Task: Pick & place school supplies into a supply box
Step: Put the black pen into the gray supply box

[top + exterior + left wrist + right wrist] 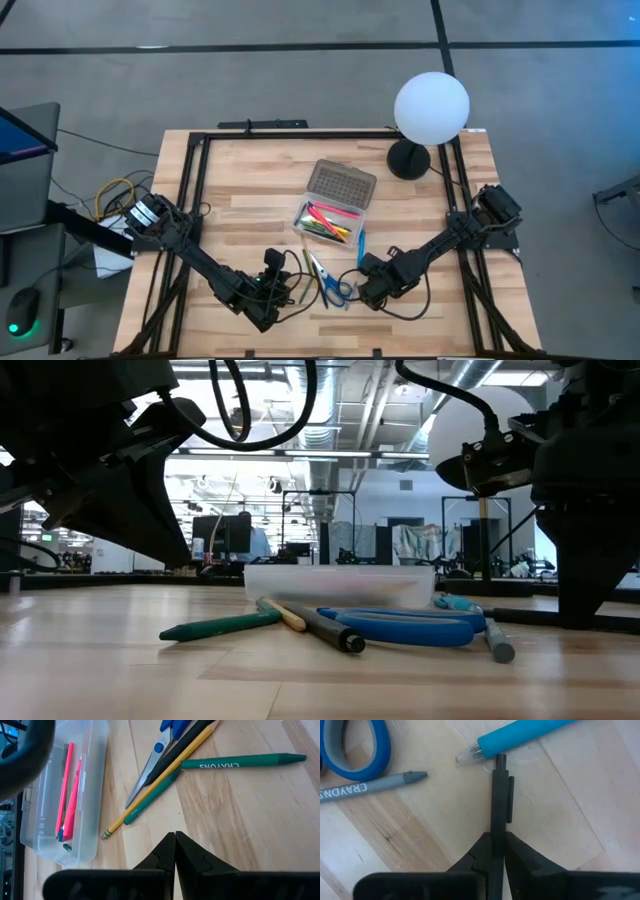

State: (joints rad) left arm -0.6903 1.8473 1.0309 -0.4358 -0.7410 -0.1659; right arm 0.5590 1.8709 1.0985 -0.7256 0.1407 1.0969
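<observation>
Wooden planks are forming the bench (250,170), where the clear supply box (331,215) is sitting open near the middle with pink pens inside, a white globe lamp (431,108) standing behind it, and blue scissors (335,285), a yellow pencil (160,777) and a green crayon (243,761) lying loose in front. The right wrist view is showing the right gripper (498,842) with its fingers pinching a thin black pen (499,795) just beside a light blue pen (530,735) and a grey crayon (370,785). The left gripper (175,845) is hovering near the pile with its fingers pressed together on nothing, while the low view is cutting both arms off at dark bulks.
</observation>
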